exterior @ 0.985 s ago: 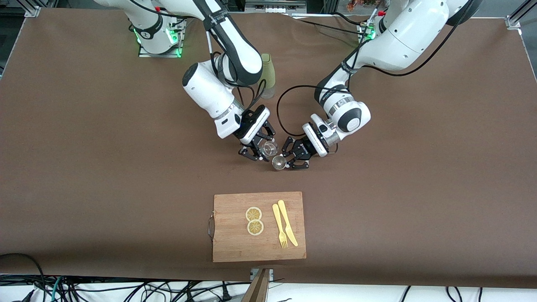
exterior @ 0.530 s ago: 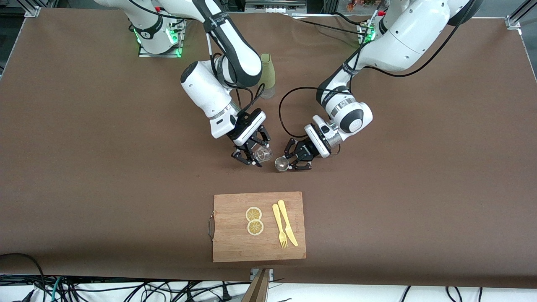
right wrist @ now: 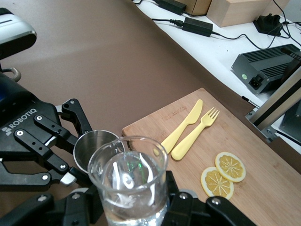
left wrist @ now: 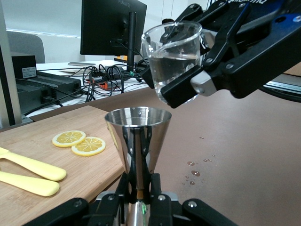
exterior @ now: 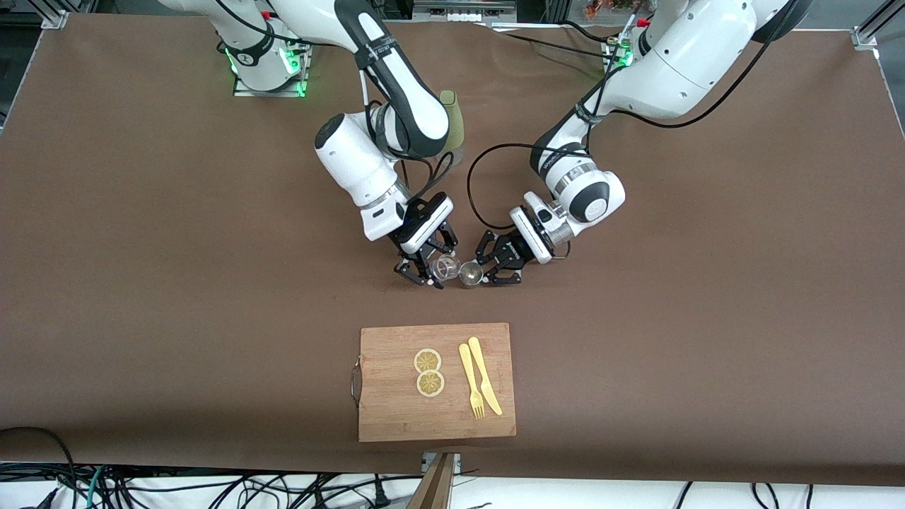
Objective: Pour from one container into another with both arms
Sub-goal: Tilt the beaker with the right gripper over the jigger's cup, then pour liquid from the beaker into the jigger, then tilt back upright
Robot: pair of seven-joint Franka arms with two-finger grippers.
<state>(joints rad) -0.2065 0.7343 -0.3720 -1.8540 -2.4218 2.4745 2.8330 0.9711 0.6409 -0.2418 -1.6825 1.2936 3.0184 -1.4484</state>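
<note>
Nearby, a cutting board (exterior: 437, 382) w/ lemon slices (exterior: 428, 372) is lying clear. Right gripper (exterior: 428, 268) is clamping glass cup (exterior: 445, 266), left gripper (exterior: 495, 268) clamping jigger (exterior: 469, 273); left wrist view alone is showing droplets (left wrist: 196, 168).

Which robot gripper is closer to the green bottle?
Right. The right gripper, holding the glass cup, hangs closer to the green bottle toward the robots' bases. The left gripper, holding the jigger, is a bit farther.
</note>
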